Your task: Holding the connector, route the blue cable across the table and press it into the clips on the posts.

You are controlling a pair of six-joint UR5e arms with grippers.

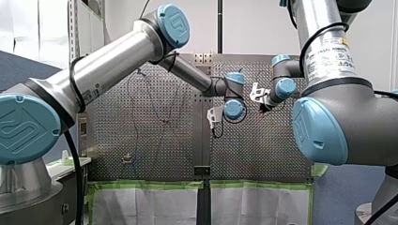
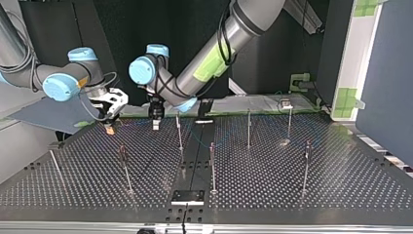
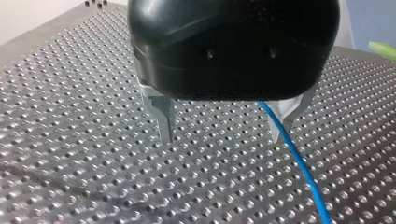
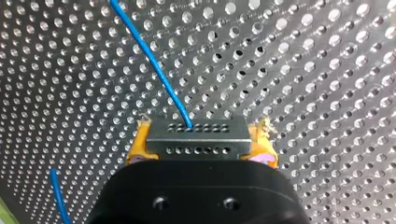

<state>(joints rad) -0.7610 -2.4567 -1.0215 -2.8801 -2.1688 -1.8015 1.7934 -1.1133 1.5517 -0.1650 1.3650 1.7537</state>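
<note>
In the right wrist view my right gripper is shut on a grey connector block, held between its yellow pads. The blue cable leaves the connector's face and runs away over the perforated table. My left gripper is open just above the table. Its metal fingers stand wide apart, and the blue cable passes close beside one of them. In the top view my right gripper is at the left, with my left gripper close beside it.
Several thin upright posts stand across the perforated table, among them one near the middle and one at the top view's right. A black plate lies at that view's near edge.
</note>
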